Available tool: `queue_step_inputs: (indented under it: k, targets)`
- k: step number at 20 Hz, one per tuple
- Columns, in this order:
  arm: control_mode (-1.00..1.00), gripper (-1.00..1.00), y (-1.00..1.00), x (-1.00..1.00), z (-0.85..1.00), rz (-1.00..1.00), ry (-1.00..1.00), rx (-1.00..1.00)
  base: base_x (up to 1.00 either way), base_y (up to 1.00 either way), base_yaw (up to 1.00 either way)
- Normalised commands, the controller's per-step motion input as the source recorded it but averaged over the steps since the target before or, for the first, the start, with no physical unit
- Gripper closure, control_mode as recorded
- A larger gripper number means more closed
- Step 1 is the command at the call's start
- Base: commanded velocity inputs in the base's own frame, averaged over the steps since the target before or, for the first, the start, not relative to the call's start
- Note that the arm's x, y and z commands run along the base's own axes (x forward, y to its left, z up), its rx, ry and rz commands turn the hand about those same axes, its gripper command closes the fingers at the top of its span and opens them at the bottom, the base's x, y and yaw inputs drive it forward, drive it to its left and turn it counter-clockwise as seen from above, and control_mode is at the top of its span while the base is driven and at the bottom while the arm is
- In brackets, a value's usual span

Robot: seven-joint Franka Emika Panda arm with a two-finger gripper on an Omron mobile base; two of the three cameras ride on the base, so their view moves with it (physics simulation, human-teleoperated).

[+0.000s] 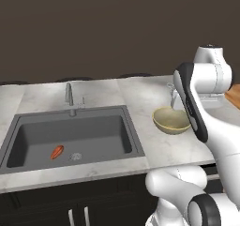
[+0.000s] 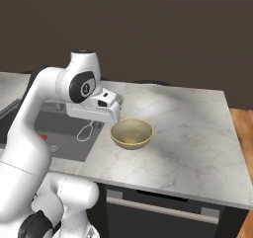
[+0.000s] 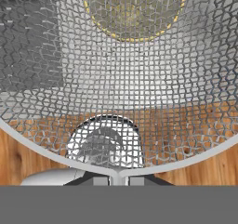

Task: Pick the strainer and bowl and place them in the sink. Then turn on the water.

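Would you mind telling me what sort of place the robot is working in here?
Most likely a simulated home kitchen: a dark sink with a faucet is set into a white marble counter, with a bowl on it.

Silver mesh strainer (image 3: 121,79), yellow-tan bowl (image 1: 171,120), dark grey sink (image 1: 70,136).

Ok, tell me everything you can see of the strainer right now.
The strainer is a round silver wire-mesh sieve with a thin metal rim. In the hand view its mesh spreads right in front of the camera, the rim pinched at the bottom in the shut end effector. It is lifted off the counter, hanging above it near the bowl, which shows through the mesh. From the right base view, its thin wire loop handle dangles below the hand.
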Motion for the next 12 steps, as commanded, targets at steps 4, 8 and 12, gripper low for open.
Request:
queue_step_inputs:
  k: [4,8,12]
  targets:
    - [1.0,1.0,0.0,0.0,0.0,0.0,0.0,0.0,0.11,0.18,0.0]
    - [1.0,1.0,0.0,0.0,0.0,0.0,0.0,0.0,0.09,0.28,-0.01]
    - [1.0,1.0,0.0,0.0,0.0,0.0,0.0,0.0,0.0,0.31,-0.05]
